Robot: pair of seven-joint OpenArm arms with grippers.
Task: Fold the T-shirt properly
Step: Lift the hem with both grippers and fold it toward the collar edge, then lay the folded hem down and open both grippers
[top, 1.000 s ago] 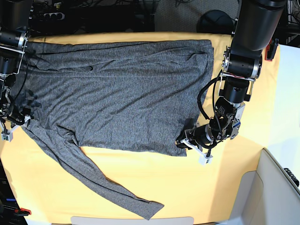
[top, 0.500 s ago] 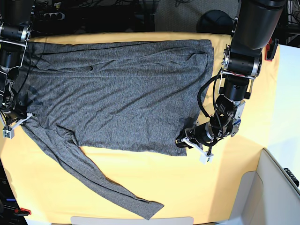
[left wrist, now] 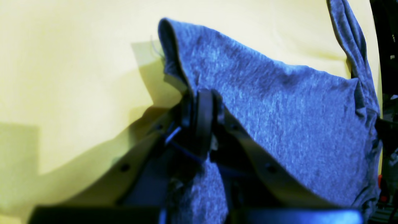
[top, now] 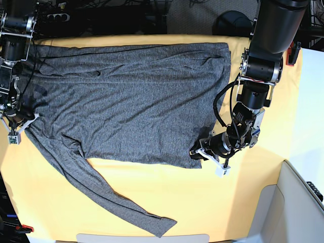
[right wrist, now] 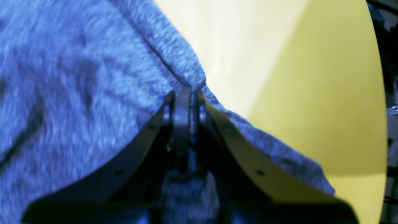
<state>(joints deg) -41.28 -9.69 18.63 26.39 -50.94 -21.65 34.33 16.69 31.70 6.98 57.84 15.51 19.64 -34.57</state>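
The grey T-shirt (top: pixel 126 101) lies spread flat across the yellow cloth, and one long sleeve (top: pixel 121 200) trails toward the front edge. On the right of the base view my left gripper (top: pixel 198 153) is shut on the shirt's lower right hem corner. The left wrist view shows that corner (left wrist: pixel 279 109) pinched between the closed fingers of the left gripper (left wrist: pixel 203 93). On the left of the base view my right gripper (top: pixel 19 124) is shut on the shirt's left edge above the sleeve. The right wrist view shows the right gripper (right wrist: pixel 186 91) closed on a fabric seam (right wrist: pixel 174 62).
The yellow cloth (top: pixel 243 202) covers the whole table. A pale bin (top: pixel 298 202) stands at the front right corner. A dark round object (top: pixel 233 23) and cables lie behind the table's back edge. A red item (top: pixel 292 54) sits at the right edge.
My right gripper has shut on the shirt's left edge and shifted slightly toward the back. The left gripper holds the hem corner almost where it was.
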